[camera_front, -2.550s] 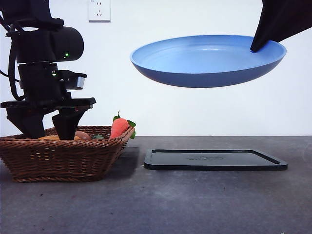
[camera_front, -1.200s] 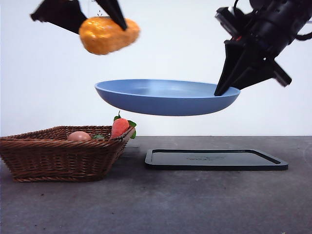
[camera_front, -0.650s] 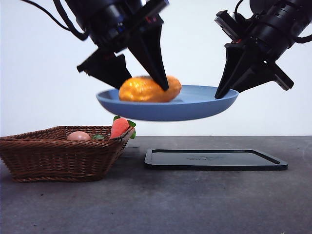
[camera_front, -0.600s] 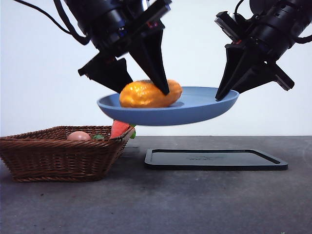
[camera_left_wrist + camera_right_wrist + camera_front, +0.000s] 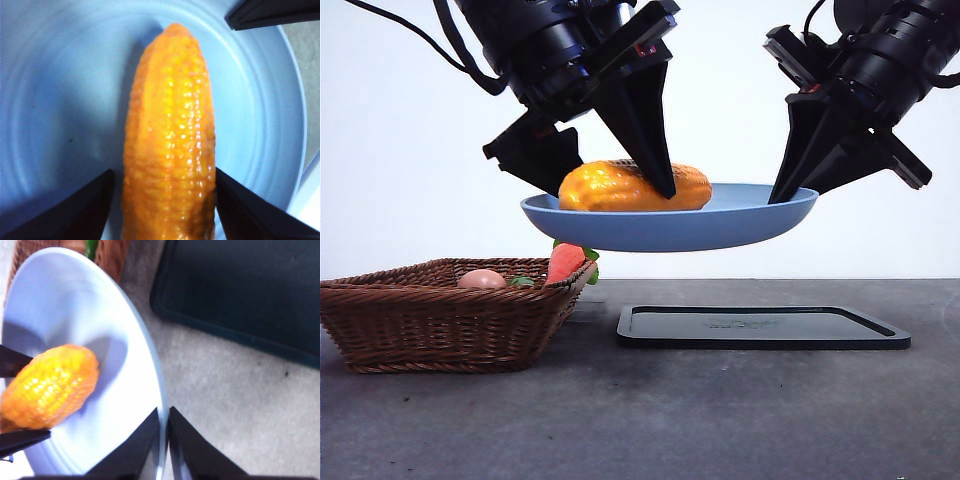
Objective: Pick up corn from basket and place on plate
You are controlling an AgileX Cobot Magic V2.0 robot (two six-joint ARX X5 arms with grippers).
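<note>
corn [image 5: 635, 187] is being gripped by left pincer [image 5: 610, 178] – lying on plate [image 5: 740, 228] | plate rim is being clamped by right pincer [image 5: 792, 193] – aloft

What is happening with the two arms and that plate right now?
The right gripper holds the blue plate in the air by its rim, above the black tray. The left gripper has the corn lying on the plate, its jaws on either side of the cob. The carrot and an egg-like item sit in the basket.
</note>
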